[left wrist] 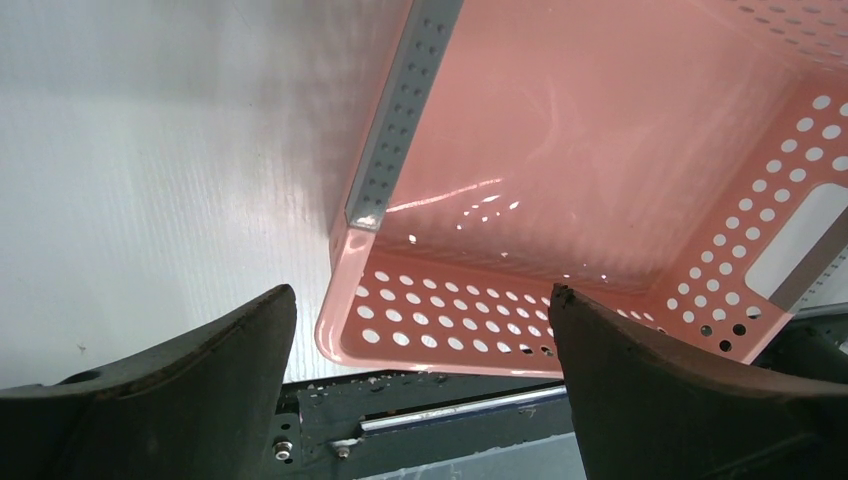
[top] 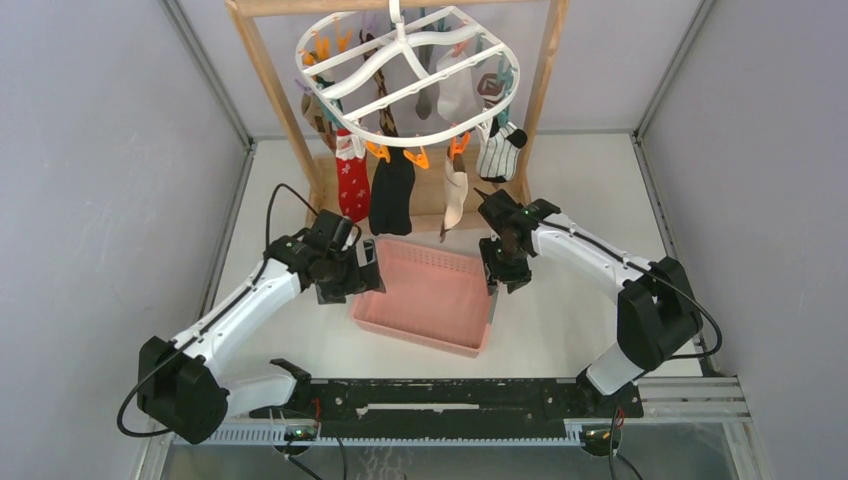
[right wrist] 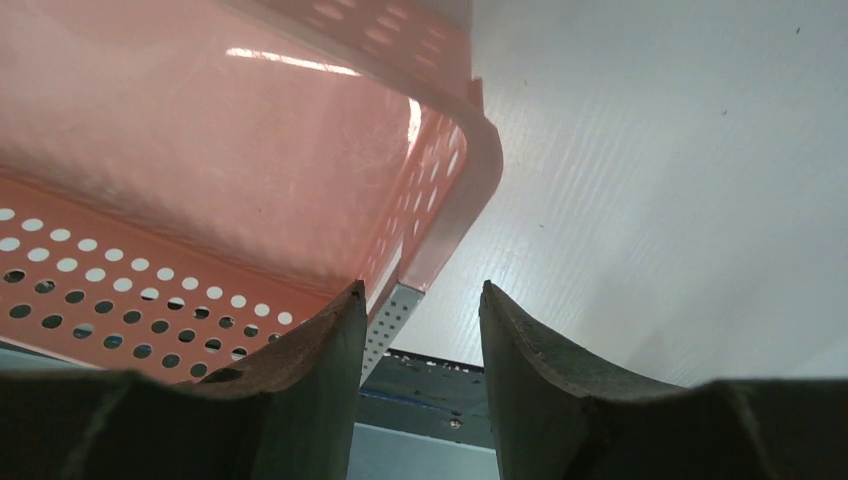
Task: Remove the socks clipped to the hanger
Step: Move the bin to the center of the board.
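Left jaws: spread wide, empty, over the left rim of the pink basket (top: pixel 415 335) | right jaws: partly parted, empty, at its right rim | socks (top: pixel 392 195): clipped to the white hanger (top: pixel 400 42), dangling beyond the basket above the tabletop (top: pixel 580 190), apart from both jaws

hanger (top: pixel 405 72) up at the back | socks (top: pixel 391 192) hang under it | basket (top: pixel 418 333) on table (top: pixel 560 335), before the socks | left gripper (left wrist: pixel 420 292) left of basket, right gripper (right wrist: pixel 421 286) right
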`<act>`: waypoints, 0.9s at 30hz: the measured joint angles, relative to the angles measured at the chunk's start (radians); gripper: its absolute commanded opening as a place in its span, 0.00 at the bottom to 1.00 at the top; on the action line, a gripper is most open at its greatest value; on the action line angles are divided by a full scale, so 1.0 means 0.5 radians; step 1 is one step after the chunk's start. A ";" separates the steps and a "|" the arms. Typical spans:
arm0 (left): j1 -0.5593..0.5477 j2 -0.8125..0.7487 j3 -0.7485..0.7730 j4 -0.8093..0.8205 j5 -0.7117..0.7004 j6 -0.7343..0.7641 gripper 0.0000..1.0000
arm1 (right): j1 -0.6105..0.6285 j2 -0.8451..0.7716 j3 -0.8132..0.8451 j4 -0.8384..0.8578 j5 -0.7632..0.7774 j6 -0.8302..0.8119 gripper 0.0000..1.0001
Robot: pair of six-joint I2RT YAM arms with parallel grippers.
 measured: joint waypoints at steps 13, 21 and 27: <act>-0.104 -0.264 -0.068 -0.065 0.000 -0.071 1.00 | -0.066 0.177 0.265 0.066 0.034 -0.092 0.53; -0.161 -0.313 -0.145 -0.116 -0.005 -0.105 1.00 | -0.094 0.185 0.306 0.065 0.058 -0.128 0.53; -0.163 -0.216 -0.147 -0.146 -0.071 -0.100 1.00 | -0.073 0.079 0.306 0.007 0.079 -0.128 0.53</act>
